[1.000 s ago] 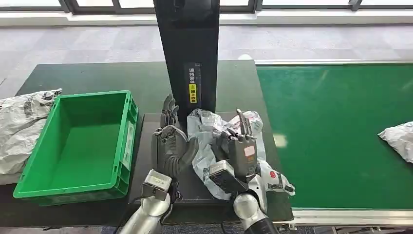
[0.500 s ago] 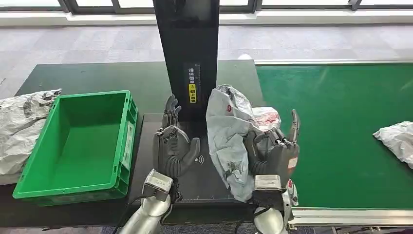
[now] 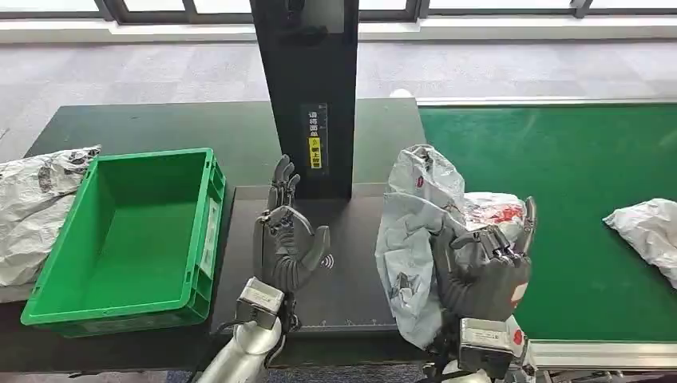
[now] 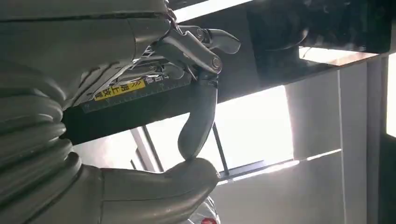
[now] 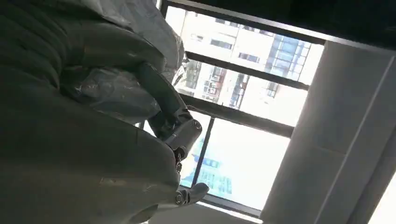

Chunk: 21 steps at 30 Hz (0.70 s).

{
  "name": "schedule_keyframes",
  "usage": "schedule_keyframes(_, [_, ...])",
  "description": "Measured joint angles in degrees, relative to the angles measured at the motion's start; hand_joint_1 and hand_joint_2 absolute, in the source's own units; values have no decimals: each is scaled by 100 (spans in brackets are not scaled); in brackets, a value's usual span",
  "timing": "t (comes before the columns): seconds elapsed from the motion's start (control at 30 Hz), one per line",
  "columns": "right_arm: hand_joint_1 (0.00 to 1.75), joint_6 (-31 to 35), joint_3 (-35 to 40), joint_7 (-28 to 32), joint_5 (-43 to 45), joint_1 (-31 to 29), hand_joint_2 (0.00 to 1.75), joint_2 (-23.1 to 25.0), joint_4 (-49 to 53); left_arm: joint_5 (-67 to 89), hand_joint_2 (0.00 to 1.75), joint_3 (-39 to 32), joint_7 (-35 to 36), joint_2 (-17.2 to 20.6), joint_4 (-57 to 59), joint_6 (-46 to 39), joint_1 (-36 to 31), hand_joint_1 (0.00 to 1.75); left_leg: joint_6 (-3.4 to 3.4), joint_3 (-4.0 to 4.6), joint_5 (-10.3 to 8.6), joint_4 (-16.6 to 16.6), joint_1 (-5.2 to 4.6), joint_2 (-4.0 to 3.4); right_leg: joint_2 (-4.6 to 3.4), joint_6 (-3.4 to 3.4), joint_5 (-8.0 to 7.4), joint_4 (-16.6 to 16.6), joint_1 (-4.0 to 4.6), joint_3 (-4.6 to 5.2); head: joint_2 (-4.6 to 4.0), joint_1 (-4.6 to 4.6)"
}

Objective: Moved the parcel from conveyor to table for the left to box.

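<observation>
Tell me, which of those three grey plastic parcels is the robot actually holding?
The crumpled one in the middle, held upright by the right hand at the conveyor's edge. The other two lie untouched: one far right on the green belt, one left of the green crate.

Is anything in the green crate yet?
No. In the head view the green crate shows a bare floor, and the right robot hand holds the parcel beside the conveyor.

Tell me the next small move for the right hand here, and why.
Probably carry the parcel left and set it down on the black mat. The right hand holds it upright at the mat's right edge, beside the green conveyor, while the left hand hangs open over the mat, next to the green box, which holds nothing.
</observation>
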<state>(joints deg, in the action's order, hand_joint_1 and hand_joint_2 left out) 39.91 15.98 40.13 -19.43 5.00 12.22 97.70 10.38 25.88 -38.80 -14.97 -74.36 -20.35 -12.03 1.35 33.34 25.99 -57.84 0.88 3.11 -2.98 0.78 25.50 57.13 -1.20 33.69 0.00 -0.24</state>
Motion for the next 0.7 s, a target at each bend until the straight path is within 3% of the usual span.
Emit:
schedule_keyframes(0.53, [0, -15, 0, -11, 153, -9, 175, -87, -107, -131, 175, 78, 0, 0, 41, -129, -24, 0, 0, 0, 0, 0, 0, 1, 1, 0, 0, 0, 0, -1, 0, 0])
schedule_keyframes(0.7, [0, -368, 0, -11, 264, -186, 175, -87, -370, -105, 175, 127, 0, 0, 83, -114, -45, 0, 0, 0, 0, 0, 0, -1, -2, 0, -1, 0, 0, -2, 0, 0])
